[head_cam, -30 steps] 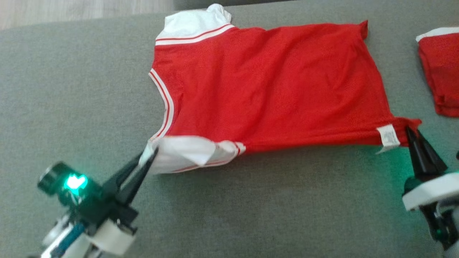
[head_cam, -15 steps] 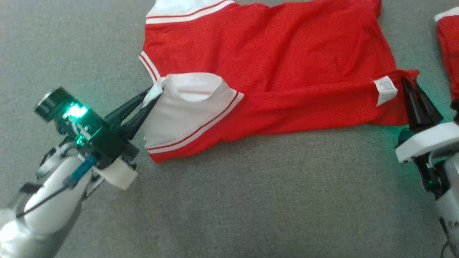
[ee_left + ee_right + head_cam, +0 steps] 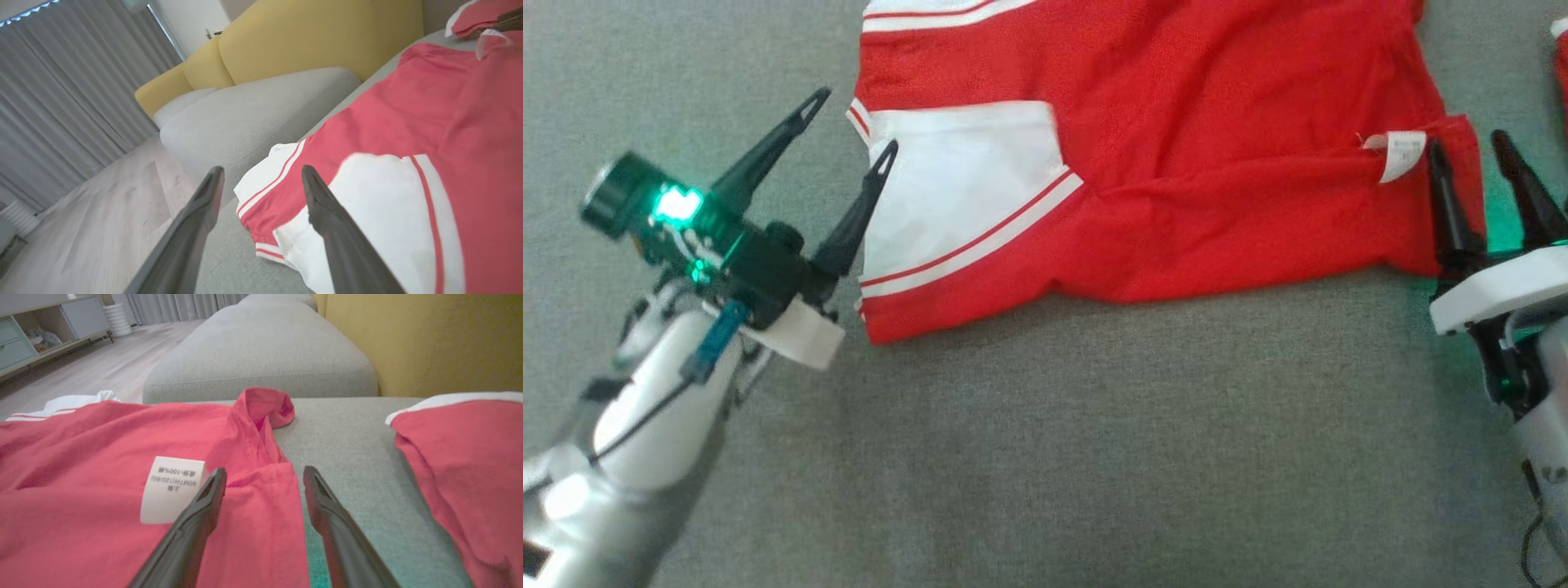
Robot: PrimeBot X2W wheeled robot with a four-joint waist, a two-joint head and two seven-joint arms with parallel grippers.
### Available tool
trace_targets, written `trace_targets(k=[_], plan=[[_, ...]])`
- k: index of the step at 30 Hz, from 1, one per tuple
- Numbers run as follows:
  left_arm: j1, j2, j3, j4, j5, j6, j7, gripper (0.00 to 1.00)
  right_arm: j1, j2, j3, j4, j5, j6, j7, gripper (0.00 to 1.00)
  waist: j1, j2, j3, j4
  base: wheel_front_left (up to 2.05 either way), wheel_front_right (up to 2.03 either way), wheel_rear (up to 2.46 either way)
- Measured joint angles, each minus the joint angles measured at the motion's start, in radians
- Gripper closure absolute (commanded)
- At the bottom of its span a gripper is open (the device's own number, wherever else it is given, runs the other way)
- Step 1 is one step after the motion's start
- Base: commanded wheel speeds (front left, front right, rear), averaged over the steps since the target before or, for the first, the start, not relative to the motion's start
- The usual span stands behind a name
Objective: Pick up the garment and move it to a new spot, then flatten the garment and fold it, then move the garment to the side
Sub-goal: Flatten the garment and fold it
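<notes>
The red garment (image 3: pixel 1176 131) with white sleeves and striped trim lies on the grey cushion (image 3: pixel 1045 457), its near long edge folded up over the body. The white sleeve (image 3: pixel 956 196) lies on top at the left. My left gripper (image 3: pixel 854 122) is open beside the sleeve's left edge, holding nothing; its right finger (image 3: pixel 327 212) is seen against the white cloth in the left wrist view. My right gripper (image 3: pixel 1470 147) is open at the folded hem corner, near the white care label (image 3: pixel 1398 155), with red cloth (image 3: pixel 261 498) below its fingers.
Another red and white garment (image 3: pixel 470 457) lies to the right on the same cushion. A yellow sofa back (image 3: pixel 318 36) and a second grey cushion (image 3: pixel 261 351) stand beyond. Wooden floor (image 3: pixel 102 204) lies past the cushion's left end.
Both grippers have opened and let go of the garment's near edge, which now lies folded over the body. The head camera has shifted too.
</notes>
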Motion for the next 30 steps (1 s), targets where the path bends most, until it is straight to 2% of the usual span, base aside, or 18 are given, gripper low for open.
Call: trace_targets(k=[3,7,12,16,19,23,30], plan=[[0.054,-0.016,0.021,-0.012,-0.023,0.021,0.0,0.0,0.005,0.005,-0.021,-0.012,-0.006,0.0,-0.005,0.0,0.0,0.0,-0.011,0.0,0.0,0.0,0.0],[0.197,-0.067,0.083,-0.03,-0.103,0.045,0.0,0.0,0.051,0.037,-0.067,-0.051,-0.028,0.0,-0.012,0.0,-0.0001,0.0,-0.038,-0.007,0.0,0.0,0.0],[0.357,-0.156,0.151,-0.051,-0.206,0.043,0.0,0.0,0.125,0.078,-0.095,-0.097,-0.053,0.0,-0.012,0.0,-0.0002,0.0,-0.062,-0.034,0.0,0.0,0.0],[0.417,-0.205,0.172,0.009,-0.244,0.044,0.0,0.0,0.158,0.094,-0.105,-0.11,-0.06,0.0,-0.012,0.0,-0.0002,0.0,-0.074,-0.052,0.0,0.0,0.0],[0.427,-0.221,0.193,0.092,-0.274,0.067,0.01,0.0,0.168,0.101,-0.106,-0.112,-0.062,0.0,-0.012,0.0,-0.0002,0.0,-0.081,-0.061,0.0,0.0,0.0],[0.42,-0.239,0.223,0.137,-0.298,0.096,0.013,0.0,0.18,0.104,-0.106,-0.115,-0.062,0.0,-0.012,0.0,-0.0001,0.0001,-0.086,-0.07,0.0,0.0,0.0],[0.408,-0.246,0.222,0.161,-0.308,0.096,0.04,0.0,0.184,0.115,-0.121,-0.109,-0.062,0.0,-0.012,0.0,-0.0001,0.0,-0.096,-0.068,0.0,0.0,0.0]])
